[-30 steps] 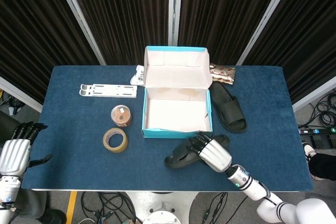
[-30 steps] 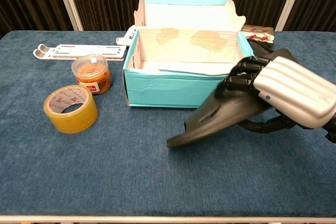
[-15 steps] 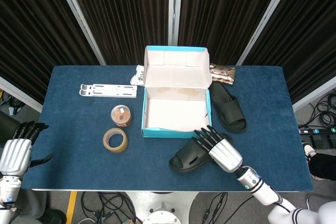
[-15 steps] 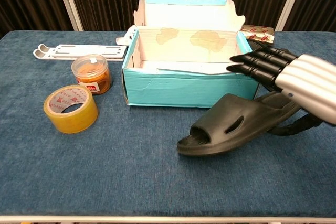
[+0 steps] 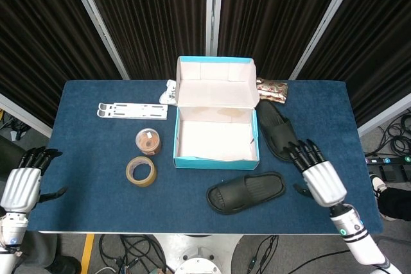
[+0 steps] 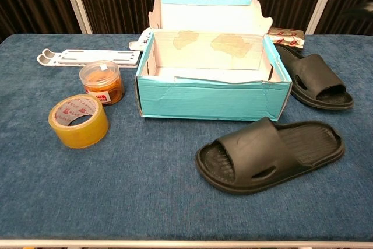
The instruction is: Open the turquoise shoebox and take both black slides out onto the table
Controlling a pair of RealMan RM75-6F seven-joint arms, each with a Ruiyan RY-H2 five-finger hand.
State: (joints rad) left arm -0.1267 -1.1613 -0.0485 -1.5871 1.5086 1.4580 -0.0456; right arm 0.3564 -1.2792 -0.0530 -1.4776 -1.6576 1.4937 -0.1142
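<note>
The turquoise shoebox [image 5: 217, 157] [image 6: 175, 98] stands open mid-table with its lid tipped back, and only white paper shows inside. One black slide [image 5: 246, 192] [image 6: 269, 153] lies flat on the table in front of the box. The second black slide [image 5: 279, 131] [image 6: 315, 81] lies to the right of the box. My right hand [image 5: 316, 176] hovers open near the right front of the table, apart from both slides. My left hand [image 5: 24, 181] is open beyond the table's left edge. The chest view shows neither hand.
A roll of yellow tape [image 5: 140, 171] [image 6: 78, 121] and a small jar with orange contents [image 5: 148, 140] [image 6: 101, 81] sit left of the box. A white bracket [image 5: 132, 111] [image 6: 87, 57] lies at the back left. A patterned packet [image 5: 271, 89] [image 6: 285, 36] rests behind the right slide.
My right hand let go of the front slide and drew back to the right. The slide dropped from tilted to flat on the table. My left hand stayed still.
</note>
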